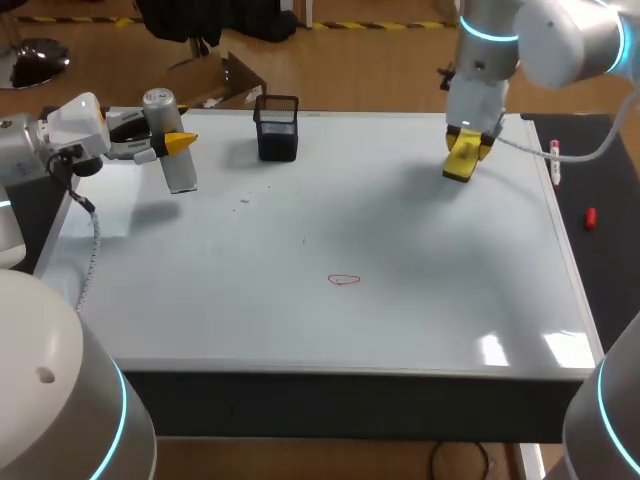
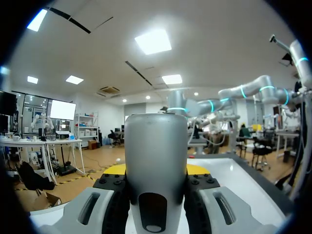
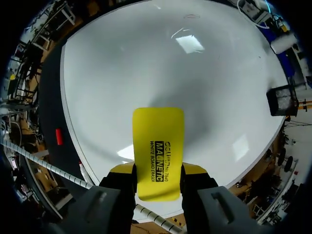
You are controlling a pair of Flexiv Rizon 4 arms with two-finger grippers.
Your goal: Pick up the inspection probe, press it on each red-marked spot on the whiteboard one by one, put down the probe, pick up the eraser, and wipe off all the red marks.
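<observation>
both arms are built of smooth, rounded silver-white links, the left arm (image 1: 30, 150) and the right arm (image 1: 560, 40) alike, with glowing cyan rings at the joints. the left gripper (image 1: 182, 143) and the right gripper (image 1: 466, 158) have pale grey housings with oval slots, black fingers (image 2: 114, 195) dotted with small screws, and bright yellow tips. a white spiral-wrapped cable (image 1: 93, 245) trails from the left wrist; another (image 3: 46, 168) runs by the right.
</observation>
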